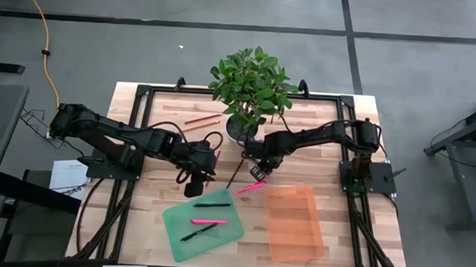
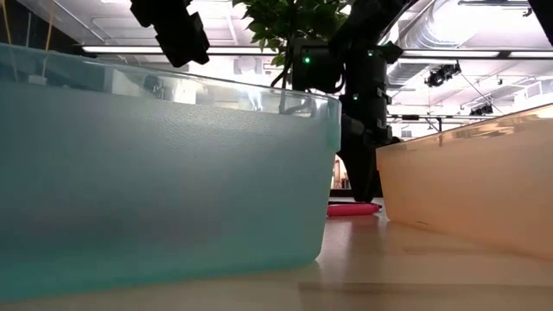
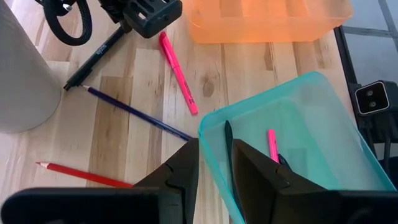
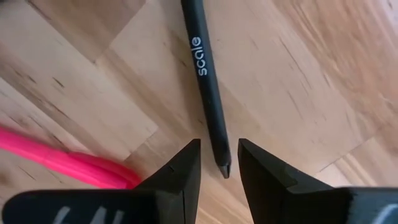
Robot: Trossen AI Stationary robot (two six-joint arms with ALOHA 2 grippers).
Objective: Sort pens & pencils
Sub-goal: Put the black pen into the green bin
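Step in hand, by the look of it: picking the slim matte black pen with white lettering (image 4: 208, 81), lying flat on the pale wooden table (image 1: 154, 122) just beside the white pot of the leafy green plant (image 1: 252, 84). Right tool (image 4: 217, 163) low over that pen's pointed end, fingers a narrow gap apart, straddling the tip, nothing gripped yet. Best done by lowering straight, keeping the barrel centred between the fingers, closing only once at table level; round smooth barrel likely to roll if nudged sideways. Care needed with the bright pink pen (image 4: 68, 163) close alongside. Left tool (image 3: 214, 168) high up by the plant-side edge of the translucent teal plastic tray (image 3: 323, 93), partly open, empty. Tray, a little out from the plant pot, already holding black and pink pens. Clear orange tray (image 1: 294, 223) beside it apparently empty. Blue pencil (image 3: 134, 112) and red pencil (image 3: 81, 174) loose near the pot.
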